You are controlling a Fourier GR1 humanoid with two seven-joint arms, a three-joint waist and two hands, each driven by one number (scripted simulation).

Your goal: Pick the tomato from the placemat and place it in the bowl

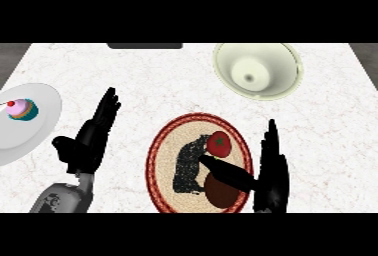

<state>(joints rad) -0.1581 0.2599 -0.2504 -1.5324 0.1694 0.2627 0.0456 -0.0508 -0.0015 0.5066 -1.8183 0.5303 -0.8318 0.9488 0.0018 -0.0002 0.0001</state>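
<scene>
A red tomato (219, 143) with a green stem sits on the round woven placemat (164, 150), which has a dark red rim, at the centre of the counter. My right hand (269, 172) stands open just right of the tomato, fingers straight and pointing away. Its thumb (225, 170) reaches across the mat below the tomato without touching it. The pale green bowl (258, 69) stands at the back right and holds nothing. At the left my left hand (92, 137) rests open, fingers up.
A white plate (33, 132) with a pink cupcake (22, 109) lies at the left edge. A dark object (145, 45) sits at the counter's far edge. The counter is white marble.
</scene>
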